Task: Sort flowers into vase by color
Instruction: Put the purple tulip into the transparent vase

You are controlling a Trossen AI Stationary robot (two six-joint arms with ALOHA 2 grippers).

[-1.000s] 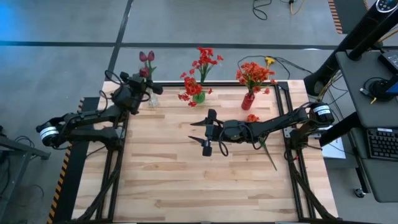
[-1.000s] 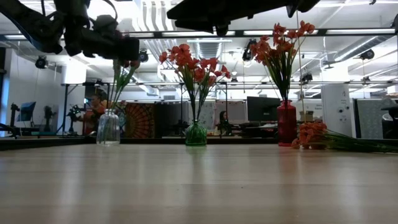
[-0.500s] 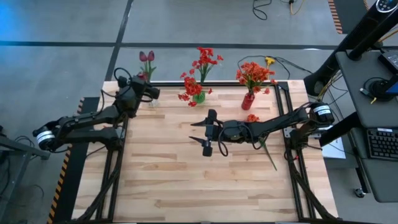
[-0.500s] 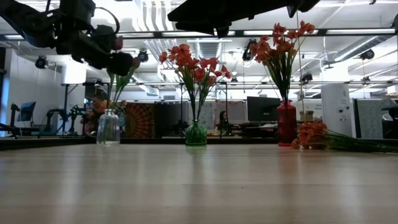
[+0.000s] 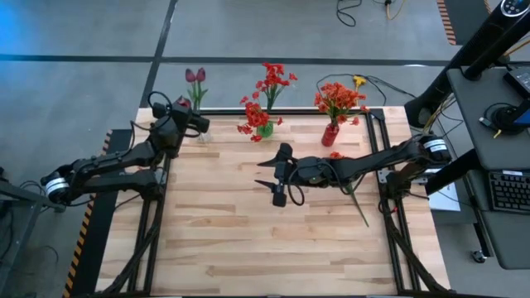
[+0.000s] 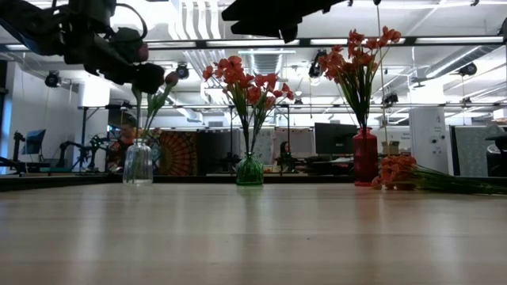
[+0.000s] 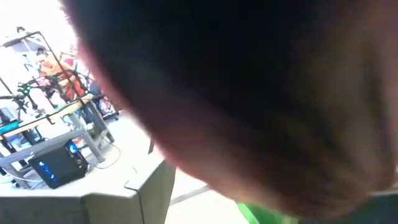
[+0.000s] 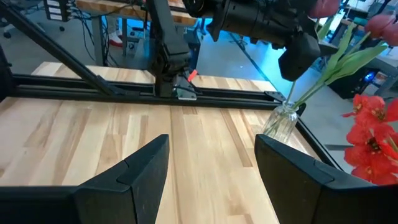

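Note:
Dark maroon tulips (image 5: pixel 195 76) stand with their stems in a clear glass vase (image 8: pixel 283 121) at the table's far left. My left gripper (image 8: pixel 297 55) hovers level just above that vase, beside the green stems. A maroon bloom fills the left wrist view. Red flowers (image 5: pixel 269 83) stand in a green vase (image 6: pixel 249 170), and orange flowers (image 5: pixel 338 98) stand in a red vase (image 6: pixel 365 157). One orange flower (image 6: pixel 396 170) lies flat on the table at the right. My right gripper (image 8: pixel 211 174) hangs open over the table's middle, with nothing between its fingers.
The three vases stand in a row along the far edge. The lying flower's long stem (image 5: pixel 358 207) runs toward the near right under my right arm. Bare wooden tabletop (image 5: pixel 248 240) stretches across the near half. Black frame rails border the table.
My left gripper has tipped and rolled beside the tulip stems above the clear vase and sunk a little. A tulip bloom now shows next to it in the low view.

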